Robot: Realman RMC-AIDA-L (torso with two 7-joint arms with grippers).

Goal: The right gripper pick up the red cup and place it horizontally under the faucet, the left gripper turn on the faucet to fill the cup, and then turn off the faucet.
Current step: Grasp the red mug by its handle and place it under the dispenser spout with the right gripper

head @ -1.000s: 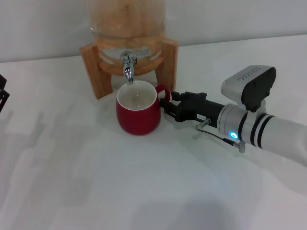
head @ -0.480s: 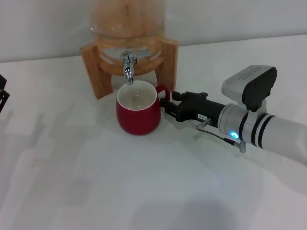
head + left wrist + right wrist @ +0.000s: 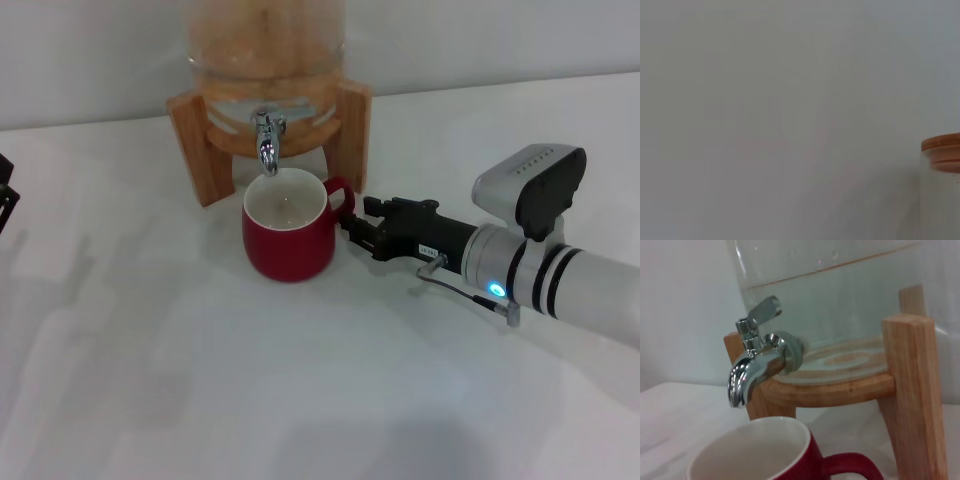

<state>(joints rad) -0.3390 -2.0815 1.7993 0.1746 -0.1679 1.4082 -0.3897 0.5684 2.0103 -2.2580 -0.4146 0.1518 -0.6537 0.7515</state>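
Observation:
The red cup (image 3: 288,245) stands upright on the white table, its white inside open right below the faucet (image 3: 267,140). In the right wrist view the chrome faucet (image 3: 752,365) hangs just over the red cup's rim (image 3: 755,455), and its lever slants up. My right gripper (image 3: 352,228) lies low on the table to the right of the cup. Its fingers are slightly apart, just short of the red handle, and hold nothing. Only a black sliver of the left gripper (image 3: 5,200) shows at the far left edge, well away from the faucet.
The faucet belongs to a glass drink jar (image 3: 265,40) resting on a wooden stand (image 3: 195,150) at the back of the table. The jar's wooden lid (image 3: 942,150) shows against a plain wall in the left wrist view. White tabletop stretches in front of and left of the cup.
My right gripper has slid back to the right, off the cup's handle. The cup stays under the faucet. The left gripper has not moved.

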